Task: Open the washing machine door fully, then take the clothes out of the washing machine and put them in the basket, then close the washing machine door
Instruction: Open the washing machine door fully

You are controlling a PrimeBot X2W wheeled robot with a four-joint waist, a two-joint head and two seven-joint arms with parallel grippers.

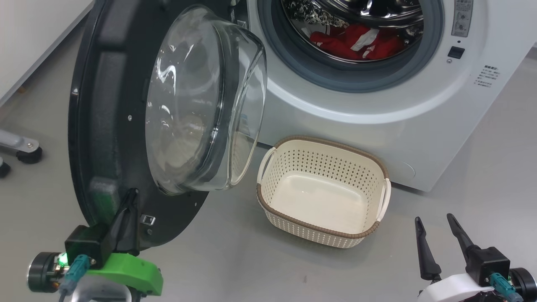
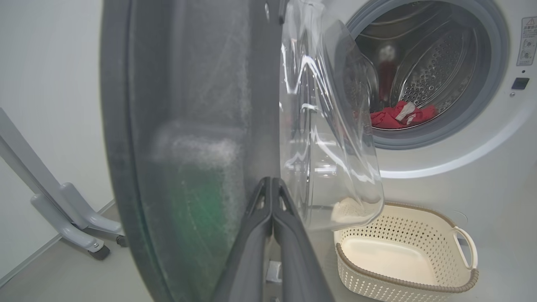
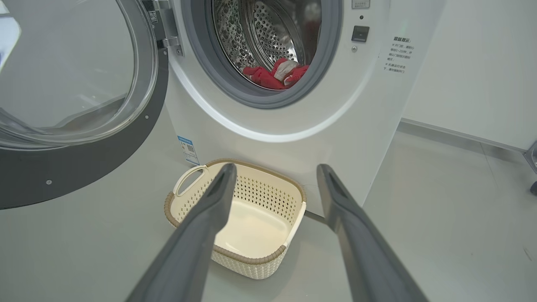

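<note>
Closest in, the left gripper [image 1: 132, 193] has its two dark fingers pressed together, their tip up at the lower inner rim of the washing machine door [image 1: 105, 105] — whether it actually touches is hard to judge. Right gripper [image 1: 433, 218] hangs low over the grey floor [image 1: 251, 260], fingers spread apart, holding nothing. The door stands swung out to the left of the washing machine [image 1: 377, 126], its glass bowl [image 1: 197, 105] bulging toward the cream basket [image 1: 323, 167] (upright on the floor, just before the machine's front). Red clothes [image 1: 356, 42] lie in the steel drum [image 1: 377, 12].
</note>
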